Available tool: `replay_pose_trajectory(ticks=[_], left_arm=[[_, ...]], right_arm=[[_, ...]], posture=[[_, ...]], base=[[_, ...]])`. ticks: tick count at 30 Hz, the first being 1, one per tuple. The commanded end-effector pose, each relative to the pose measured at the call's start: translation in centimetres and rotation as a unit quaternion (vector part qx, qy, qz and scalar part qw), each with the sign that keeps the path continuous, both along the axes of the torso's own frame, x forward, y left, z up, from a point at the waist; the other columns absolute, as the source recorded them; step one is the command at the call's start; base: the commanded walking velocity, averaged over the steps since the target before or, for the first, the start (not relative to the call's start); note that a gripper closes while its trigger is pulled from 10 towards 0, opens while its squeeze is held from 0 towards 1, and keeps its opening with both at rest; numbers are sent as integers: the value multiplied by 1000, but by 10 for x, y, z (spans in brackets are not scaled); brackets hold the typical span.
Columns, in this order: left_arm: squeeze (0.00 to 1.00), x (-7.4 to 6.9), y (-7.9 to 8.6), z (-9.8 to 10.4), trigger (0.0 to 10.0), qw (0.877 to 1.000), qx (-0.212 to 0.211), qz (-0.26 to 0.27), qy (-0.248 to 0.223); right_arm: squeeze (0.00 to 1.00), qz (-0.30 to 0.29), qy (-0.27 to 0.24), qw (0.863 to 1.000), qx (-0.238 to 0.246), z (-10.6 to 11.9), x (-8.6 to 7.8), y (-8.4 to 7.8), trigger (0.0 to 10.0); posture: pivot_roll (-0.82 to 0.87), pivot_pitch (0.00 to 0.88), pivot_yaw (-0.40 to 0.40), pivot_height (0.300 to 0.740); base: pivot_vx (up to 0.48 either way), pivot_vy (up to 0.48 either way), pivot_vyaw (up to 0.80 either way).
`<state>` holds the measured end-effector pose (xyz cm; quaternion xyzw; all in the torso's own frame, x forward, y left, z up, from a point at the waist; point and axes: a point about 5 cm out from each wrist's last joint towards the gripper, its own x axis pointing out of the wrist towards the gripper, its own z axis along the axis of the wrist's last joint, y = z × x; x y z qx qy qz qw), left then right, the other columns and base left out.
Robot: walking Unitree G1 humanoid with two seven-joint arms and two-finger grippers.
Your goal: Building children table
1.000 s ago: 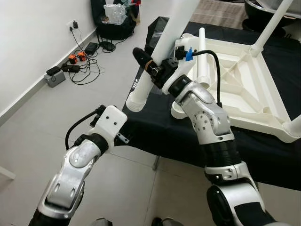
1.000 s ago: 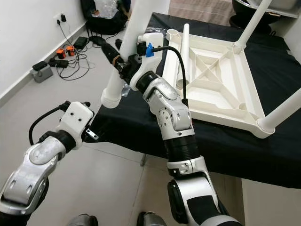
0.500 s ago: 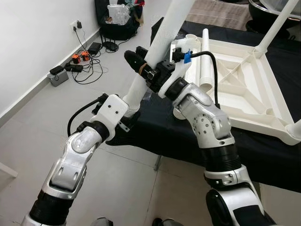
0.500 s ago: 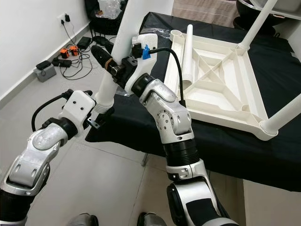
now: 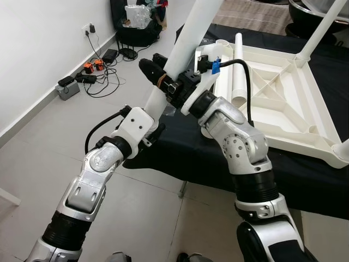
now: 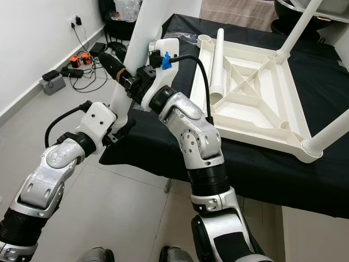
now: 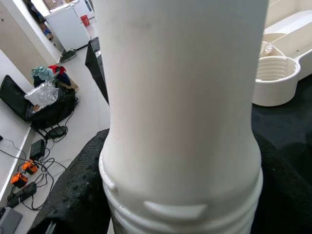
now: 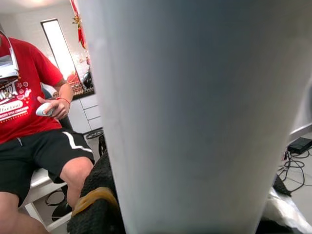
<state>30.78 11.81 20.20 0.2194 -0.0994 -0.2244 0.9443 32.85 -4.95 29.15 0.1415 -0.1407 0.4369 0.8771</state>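
Left to right: the left gripper (image 5: 154, 132) meets the threaded lower end of a white table leg (image 5: 182, 46), apparently to steady it; whether its fingers clamp cannot be told. The right gripper (image 5: 163, 79) is closed around the leg's mid-shaft, holding it tilted above the floor beside the black-draped table (image 5: 180, 155) for carrying to a socket. The upturned white table top (image 6: 256, 90) lies on the cloth. Legs counted: one held, one loose leg (image 6: 217, 63) lying in the frame, two standing legs (image 6: 292, 27) already fitted.
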Motion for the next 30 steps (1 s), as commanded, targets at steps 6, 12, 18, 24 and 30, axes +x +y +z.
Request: replay_pose_trajectory(ticks=[6,12,18,24,30], left_arm=[[0,4,2,4,0,1000,9,14,-22],[0,3,-2,6,10000,1000,4,10,-20],[0,-14,-4,1,10000,999,-7,-30,8],[0,-28,-9,-6,10000,998,-16,-56,36],[0,-41,-19,-11,10000,991,-54,-89,78]], right_arm=[[0,10,19,1000,-6,-7,-3,1,10000],[1000,12,28,1000,-2,-12,-2,0,10000],[82,29,11,999,-20,-13,3,-7,10000],[0,61,-4,998,-25,-11,5,-16,10000],[0,116,0,993,-10,-7,7,-25,10000]], posture=[[51,104,-74,740],[53,101,-75,740],[56,90,-71,740],[65,84,-70,740],[66,80,-67,740]], base=[[0,0,0],[0,0,0],[0,0,0],[0,0,0],[0,0,0]])
